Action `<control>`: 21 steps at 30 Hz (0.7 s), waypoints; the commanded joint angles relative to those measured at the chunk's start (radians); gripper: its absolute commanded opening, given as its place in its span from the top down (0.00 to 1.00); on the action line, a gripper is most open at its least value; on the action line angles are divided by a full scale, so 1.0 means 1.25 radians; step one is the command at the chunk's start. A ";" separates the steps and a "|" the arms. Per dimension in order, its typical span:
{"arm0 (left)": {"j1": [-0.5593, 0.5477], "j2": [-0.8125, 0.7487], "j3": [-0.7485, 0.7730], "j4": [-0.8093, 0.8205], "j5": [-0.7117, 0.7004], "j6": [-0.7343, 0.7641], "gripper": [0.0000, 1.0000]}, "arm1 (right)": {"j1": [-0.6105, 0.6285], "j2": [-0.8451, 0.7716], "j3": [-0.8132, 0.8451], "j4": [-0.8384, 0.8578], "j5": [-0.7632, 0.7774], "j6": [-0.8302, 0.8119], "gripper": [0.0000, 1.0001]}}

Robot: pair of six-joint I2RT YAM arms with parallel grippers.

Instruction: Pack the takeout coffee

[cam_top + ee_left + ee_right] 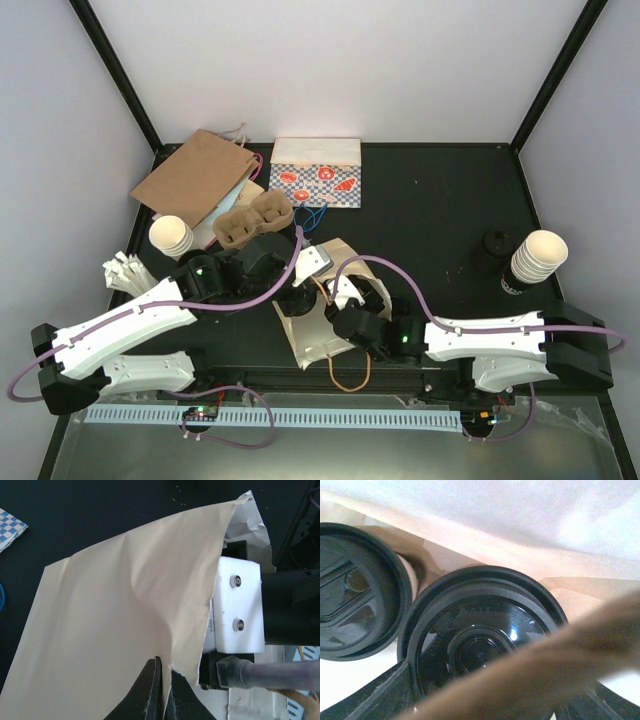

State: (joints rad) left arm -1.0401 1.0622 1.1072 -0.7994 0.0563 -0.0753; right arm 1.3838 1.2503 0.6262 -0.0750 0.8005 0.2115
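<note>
My left gripper (164,669) pinches the edge of the paper bag (110,620). My right gripper (487,700) is inside the bag and seems to grip the takeout coffee (480,630). Another lidded cup (350,595) sits beside it. I think letting go is left.

Black table (450,200) sits inside a plain booth, with pale walls (330,60) on the far, left and right sides. Black posts (115,70) slant up from both far corners. Along the near edge there's a white slotted strip (330,415), with a grey metal sheet (560,455) past that. Light's soft and even all over.
</note>
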 commanded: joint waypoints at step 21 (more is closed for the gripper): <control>-0.004 0.008 0.021 0.033 0.086 -0.005 0.98 | -0.076 0.021 0.003 0.045 -0.064 0.005 0.64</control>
State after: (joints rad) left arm -1.0351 1.0691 1.1072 -0.7849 0.0593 -0.0757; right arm 1.3205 1.2598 0.6258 -0.0574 0.7300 0.2028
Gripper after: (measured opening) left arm 0.017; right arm 0.696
